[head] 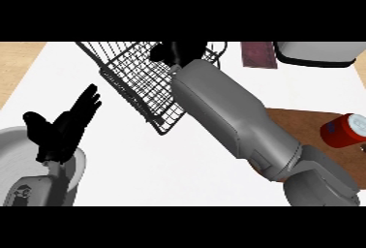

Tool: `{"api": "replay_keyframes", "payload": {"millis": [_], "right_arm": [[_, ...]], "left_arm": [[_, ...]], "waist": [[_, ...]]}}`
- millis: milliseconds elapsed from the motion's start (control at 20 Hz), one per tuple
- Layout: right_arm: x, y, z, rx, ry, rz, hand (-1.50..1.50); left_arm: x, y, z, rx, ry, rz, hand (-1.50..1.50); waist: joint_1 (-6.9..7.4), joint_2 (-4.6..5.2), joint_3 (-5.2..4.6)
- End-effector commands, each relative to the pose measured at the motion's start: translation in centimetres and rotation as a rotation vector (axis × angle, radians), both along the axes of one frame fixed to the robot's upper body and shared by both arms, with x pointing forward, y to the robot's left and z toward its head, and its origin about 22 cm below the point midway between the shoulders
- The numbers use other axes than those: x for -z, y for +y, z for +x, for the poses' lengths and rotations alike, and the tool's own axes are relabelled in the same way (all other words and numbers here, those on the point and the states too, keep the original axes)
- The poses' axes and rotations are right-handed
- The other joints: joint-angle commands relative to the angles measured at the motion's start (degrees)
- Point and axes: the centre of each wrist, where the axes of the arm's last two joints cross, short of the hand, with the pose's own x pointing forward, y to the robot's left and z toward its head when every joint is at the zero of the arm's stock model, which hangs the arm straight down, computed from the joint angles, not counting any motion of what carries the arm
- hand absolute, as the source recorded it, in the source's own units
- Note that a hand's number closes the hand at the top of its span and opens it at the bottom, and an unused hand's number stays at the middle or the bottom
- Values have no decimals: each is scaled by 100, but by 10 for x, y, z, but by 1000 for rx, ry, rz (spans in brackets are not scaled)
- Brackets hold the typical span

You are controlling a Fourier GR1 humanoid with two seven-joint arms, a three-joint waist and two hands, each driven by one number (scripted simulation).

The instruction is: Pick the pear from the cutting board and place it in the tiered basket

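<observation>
I'm hovering the right hand [178,52] over the far end of the tiered basket [136,82], and I'm not seeing the pear anywhere. It may be hiding under that hand, and I can't tell whether the hand is closed on anything. I'm wanting it low, well inside the wire rim, before letting go. The left hand [64,127] is resting open and holding nothing beside a grey plate [18,150]. The white counter [143,164] is carrying the cutting board [304,123] and a red can [344,131].

Grey, seamed forearms [229,116] carry a black left hand [63,127] and right hand [178,51]
</observation>
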Motion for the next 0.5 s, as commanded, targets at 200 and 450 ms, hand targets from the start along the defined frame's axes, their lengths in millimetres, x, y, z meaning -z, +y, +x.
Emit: {"api": "replay_keyframes", "payload": {"millis": [200, 450], "right_arm": [[-21, 0, -2, 26, -160, 394, -150], [-22, -5, -5, 47, -274, 579, -150]], "left_arm": [[-1, 12, -4, -21, 15, 2, 0], [12, 11, -18, -37, 12, 6, 0]], "waist": [[-133, -38, 8], [-228, -92, 8]]}}
